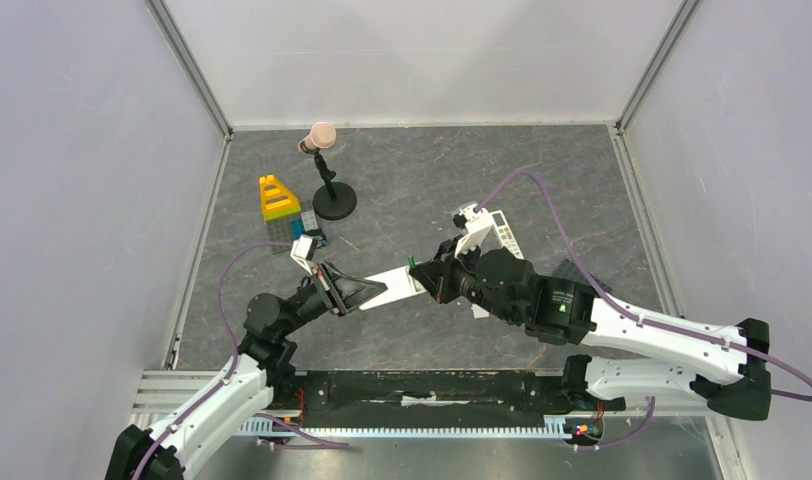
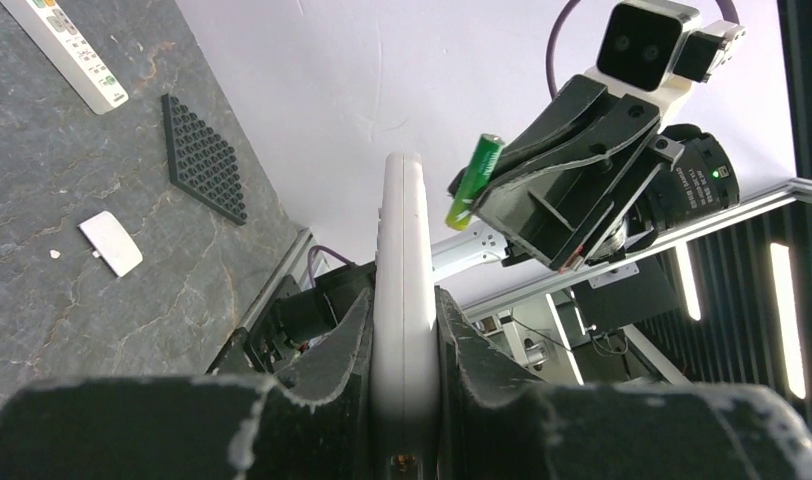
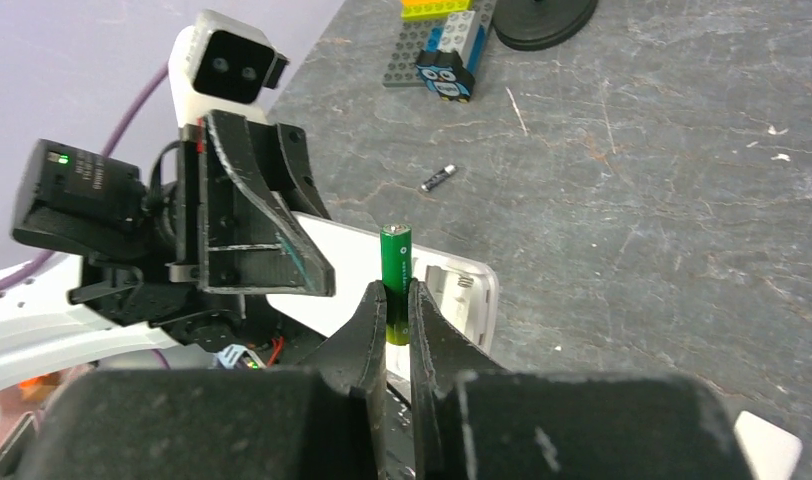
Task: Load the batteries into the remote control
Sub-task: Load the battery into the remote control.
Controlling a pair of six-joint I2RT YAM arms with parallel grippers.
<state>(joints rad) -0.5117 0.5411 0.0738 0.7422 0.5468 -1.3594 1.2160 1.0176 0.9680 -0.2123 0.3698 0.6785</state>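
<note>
print on the green battery (image 3: 396,262) and the long remote (image 2: 67,50) is too small to read. the right gripper (image 3: 397,296) is closed on the green battery's lower half, holding it upright close by the remote (image 1: 397,288). the left gripper (image 2: 405,300) is clamped on that remote's sides, holding it clear of the table (image 3: 632,200). the remote's open bay (image 3: 460,290) shows a spring. a grey battery (image 3: 438,178) and a white cover (image 2: 110,243) lie on the grey marbled table, with bricks (image 1: 278,198) and a black stand (image 1: 332,200) farther back. plain white walls (image 1: 412,60) surround it.
</note>
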